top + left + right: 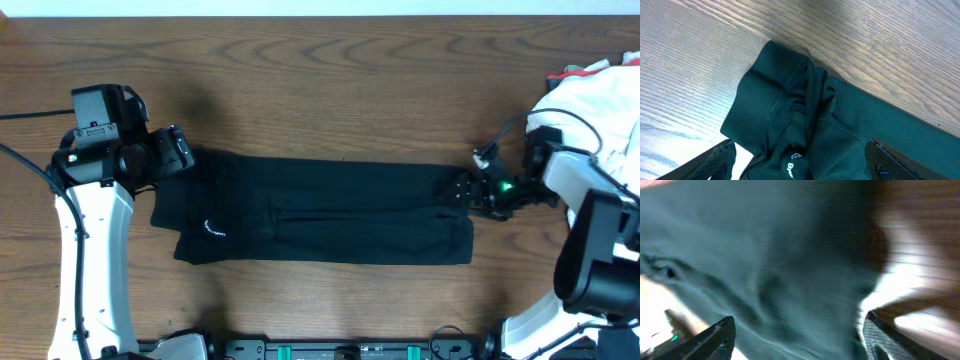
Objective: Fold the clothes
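Note:
The black shirt lies on the table folded into a long flat strip. Its small white logo is near the left end. My left gripper is open at the strip's upper left end. In the left wrist view the collar folds and logo lie between its spread fingers. My right gripper is open at the strip's right end. In the right wrist view blurred dark fabric fills the space between its spread fingers.
A heap of white cloth with a bit of red sits at the far right, behind the right arm. The wooden table stretches behind the shirt. The arm bases stand at the front edge.

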